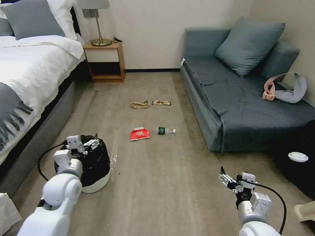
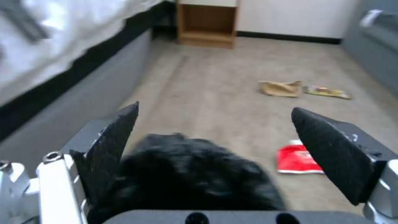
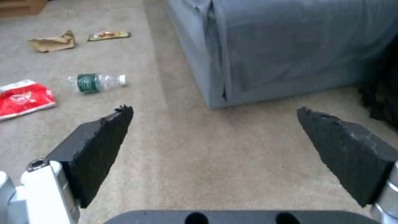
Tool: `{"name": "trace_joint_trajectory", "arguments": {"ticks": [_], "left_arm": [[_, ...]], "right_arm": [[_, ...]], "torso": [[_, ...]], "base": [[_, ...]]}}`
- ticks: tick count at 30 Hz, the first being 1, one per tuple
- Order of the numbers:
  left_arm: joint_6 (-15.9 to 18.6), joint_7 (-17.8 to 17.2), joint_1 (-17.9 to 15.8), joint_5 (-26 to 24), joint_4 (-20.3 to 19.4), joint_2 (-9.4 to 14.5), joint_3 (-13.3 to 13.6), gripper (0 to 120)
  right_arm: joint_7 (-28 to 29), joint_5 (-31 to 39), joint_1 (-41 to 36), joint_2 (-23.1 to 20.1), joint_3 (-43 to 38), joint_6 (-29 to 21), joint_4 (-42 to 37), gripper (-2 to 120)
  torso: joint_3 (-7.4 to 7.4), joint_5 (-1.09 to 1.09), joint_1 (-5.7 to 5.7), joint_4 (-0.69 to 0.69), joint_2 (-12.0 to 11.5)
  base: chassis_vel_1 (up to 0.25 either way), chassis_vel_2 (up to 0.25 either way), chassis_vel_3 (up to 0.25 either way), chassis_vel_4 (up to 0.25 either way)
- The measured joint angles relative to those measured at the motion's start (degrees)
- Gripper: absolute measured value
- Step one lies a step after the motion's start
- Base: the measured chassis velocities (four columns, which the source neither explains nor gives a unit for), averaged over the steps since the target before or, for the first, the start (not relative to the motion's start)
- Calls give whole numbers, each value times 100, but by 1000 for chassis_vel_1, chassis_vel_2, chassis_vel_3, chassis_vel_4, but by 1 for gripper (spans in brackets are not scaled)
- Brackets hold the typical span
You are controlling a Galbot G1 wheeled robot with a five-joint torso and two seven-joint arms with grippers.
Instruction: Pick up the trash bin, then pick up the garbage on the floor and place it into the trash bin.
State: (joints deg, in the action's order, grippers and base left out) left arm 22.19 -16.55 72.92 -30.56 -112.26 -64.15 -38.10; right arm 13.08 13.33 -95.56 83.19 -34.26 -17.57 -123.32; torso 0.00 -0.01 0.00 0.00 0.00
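Opening stage of the clean-up: the bin is approached but not lifted, and all four pieces of litter lie on the carpet.

The left gripper (image 1: 93,141) is held over the rim of the trash bin (image 1: 98,170), its fingers (image 2: 112,140) spread wide to either side of the black liner with nothing clamped between them; the bin is judged to be resting on the floor (image 1: 164,183) beside the bed (image 1: 29,85). What the bin holds cannot be told, since only crinkled black bag is seen. The right gripper (image 1: 225,178) is held low over bare carpet near the sofa (image 1: 236,98), wide open and empty. Left to collect are the red snack bag (image 1: 139,133), the bottle (image 1: 165,130), the brown paper bag (image 1: 139,104) and the yellow wrapper (image 1: 161,102), grouped mid-carpet between bed and sofa.
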Motion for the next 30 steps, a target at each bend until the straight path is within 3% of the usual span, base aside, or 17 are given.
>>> {"name": "trace_joint_trajectory", "arguments": {"ticks": [2,5,12,18,30], "left_arm": [[31,-6,-22,-16,76,39,-133,99],[28,-4,-143,-44,504,156,-472,99],[-126,24,-269,-48,1304,220,-717,99],[-253,89,-380,119,1845,197,-660,99],[-395,114,-592,265,2392,35,-341,99]], "right_arm": [[-2,-9,16,0,35,9,35,100],[-6,-39,61,-14,105,59,156,100],[-17,-43,139,-52,188,97,301,100],[-19,-42,236,-72,243,112,444,100],[-19,-73,294,-90,264,230,722,100]], "torso": [[0,-1,0,0,0],[0,0,0,-1,0],[0,0,0,0,0],[0,0,0,0,0],[0,0,0,0,0]], "base": [[0,0,0,0],[0,0,0,0],[0,0,0,0],[0,0,0,0],[0,0,0,0]]}}
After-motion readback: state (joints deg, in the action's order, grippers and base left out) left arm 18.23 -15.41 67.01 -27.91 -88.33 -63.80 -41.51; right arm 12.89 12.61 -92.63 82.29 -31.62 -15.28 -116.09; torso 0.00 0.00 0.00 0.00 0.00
